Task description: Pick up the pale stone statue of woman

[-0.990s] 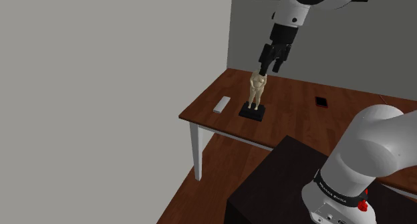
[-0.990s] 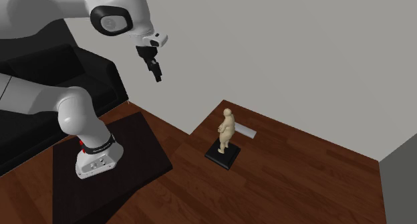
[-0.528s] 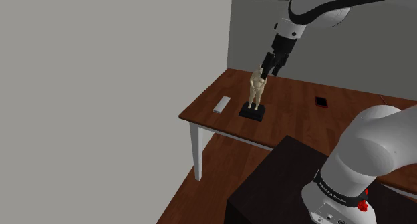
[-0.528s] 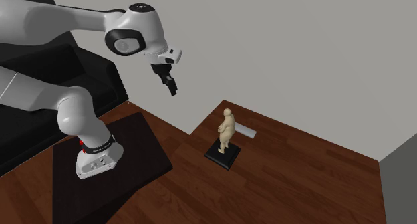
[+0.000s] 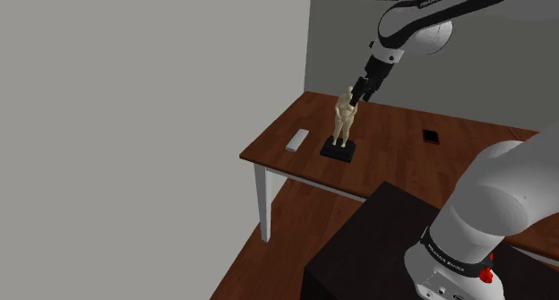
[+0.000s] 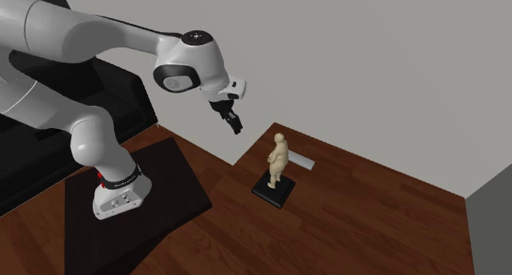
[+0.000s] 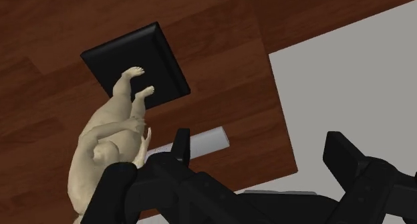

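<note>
Fingers (image 7: 179, 149) of the black end effector (image 7: 262, 152) stand well spread, and they clasp nothing. Between them lie only the brown bench (image 7: 53, 29) top, its edge, part of a flat white bar and a grey area beyond. The pale tan statue of a woman (image 7: 107, 149) is just beside one finger, outside the gap, and I cannot tell from the wrist view whether it touches that finger.

In the shoulder view the statue (image 5: 343, 117) stands upright a little above the frame's middle, on a square black base (image 5: 339, 149) near the left end of the bench (image 5: 394, 137). The end effector (image 5: 358, 94) hangs at the upper right of its head and overlaps it there. In the second exterior view the end effector (image 6: 235, 126) is up and to the left of the statue (image 6: 279, 160), near its head but apart from it.

A flat white bar (image 5: 297, 141) lies on the bench just left of the base, and a small black slab (image 5: 431, 136) lies well to the right.
</note>
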Motion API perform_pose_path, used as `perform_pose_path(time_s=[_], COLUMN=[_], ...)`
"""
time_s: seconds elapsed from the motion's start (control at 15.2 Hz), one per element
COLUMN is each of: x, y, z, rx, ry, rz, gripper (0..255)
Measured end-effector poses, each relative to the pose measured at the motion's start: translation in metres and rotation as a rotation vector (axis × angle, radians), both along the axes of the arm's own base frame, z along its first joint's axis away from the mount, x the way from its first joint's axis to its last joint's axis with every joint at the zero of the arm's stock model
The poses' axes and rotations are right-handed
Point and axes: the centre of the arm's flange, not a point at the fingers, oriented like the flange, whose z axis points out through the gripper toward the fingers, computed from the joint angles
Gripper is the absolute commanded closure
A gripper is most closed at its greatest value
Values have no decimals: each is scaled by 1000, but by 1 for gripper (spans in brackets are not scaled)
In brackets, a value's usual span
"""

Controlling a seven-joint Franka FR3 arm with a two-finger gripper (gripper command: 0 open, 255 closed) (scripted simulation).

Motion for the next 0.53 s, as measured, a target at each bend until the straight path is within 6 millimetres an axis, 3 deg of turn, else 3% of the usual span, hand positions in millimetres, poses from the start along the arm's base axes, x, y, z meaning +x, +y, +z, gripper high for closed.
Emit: perform_pose_path(time_s=[0.53], x=[30], y=[-87], z=[-42], rx=[-18], ry=[-89], rz=[7], gripper=[0])
